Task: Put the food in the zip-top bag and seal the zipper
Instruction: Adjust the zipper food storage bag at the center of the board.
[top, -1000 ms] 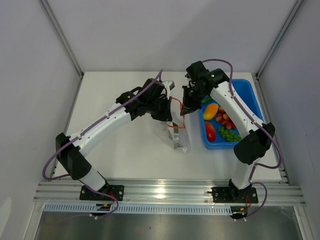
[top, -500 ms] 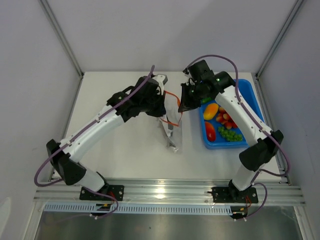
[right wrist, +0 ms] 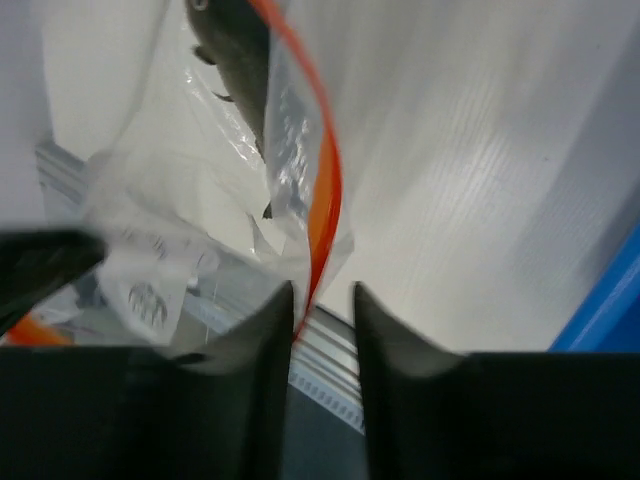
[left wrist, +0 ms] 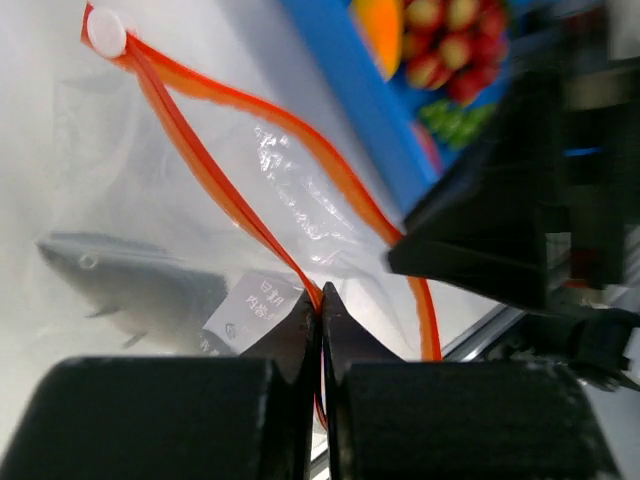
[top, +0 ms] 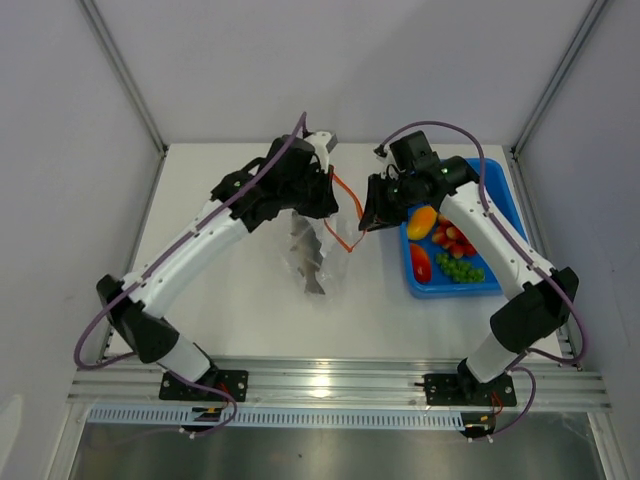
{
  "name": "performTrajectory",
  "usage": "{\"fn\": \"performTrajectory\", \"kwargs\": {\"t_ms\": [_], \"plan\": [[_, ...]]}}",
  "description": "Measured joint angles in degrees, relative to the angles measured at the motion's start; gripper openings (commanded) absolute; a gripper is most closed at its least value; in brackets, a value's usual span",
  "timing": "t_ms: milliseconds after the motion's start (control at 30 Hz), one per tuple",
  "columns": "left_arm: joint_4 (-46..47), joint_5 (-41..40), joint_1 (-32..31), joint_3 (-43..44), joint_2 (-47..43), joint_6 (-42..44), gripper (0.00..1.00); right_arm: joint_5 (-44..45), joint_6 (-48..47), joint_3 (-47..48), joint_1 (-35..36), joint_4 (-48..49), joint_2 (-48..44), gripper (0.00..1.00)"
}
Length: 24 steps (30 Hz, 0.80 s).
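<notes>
The clear, crinkly bag (left wrist: 290, 175) hangs over the tabletop's (top: 220, 300) middle with a grey fish (left wrist: 130, 285) inside. Its orange-red zipper (left wrist: 215, 190) gapes in a loop. The left jaws are closed, pinching one zipper strip. The right jaws stand slightly apart, with the other strip hanging in their gap. Other food (top: 445, 245) lies in a blue tub (top: 500, 200) by the right edge.

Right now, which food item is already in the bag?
The grey fish: it alone lies inside the clear bag; the mango, tomatoes, red pepper and grapes are all in the blue tub.
</notes>
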Motion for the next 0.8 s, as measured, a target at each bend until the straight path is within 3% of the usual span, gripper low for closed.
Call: {"fn": "performTrajectory", "kwargs": {"t_ms": [67, 100, 167, 333, 467, 800], "plan": [[1.22, 1.9, 1.86, -2.51, 2.29, -0.7, 0.0, -0.7, -0.46, -0.39, -0.94, -0.37, 1.07, 0.59], [1.36, 2.67, 2.54, -5.18, 3.1, -1.03, 0.0, -0.7, -0.98, -0.68, -1.42, -0.42, 1.53, 0.76], [0.61, 3.85, 2.91, -10.73, 3.61, -1.53, 0.0, -0.81, -1.81, -1.16, -2.4, -0.55, 2.25, 0.88], [-1.18, 6.58, 2.6, -11.87, 3.15, -1.75, 0.0, -3.37, -4.55, -0.59, -5.77, -0.33, 3.67, 0.88], [-1.07, 8.37, 2.56, -11.74, 2.29, -1.75, 0.0, -4.2, -6.71, 2.19, -7.56, 0.26, 7.43, 0.82], [-1.16, 10.56, 2.56, -11.72, -0.24, -1.75, 0.01, -7.63, -9.38, 1.44, -5.64, 6.01, 11.67, 0.71]]}}
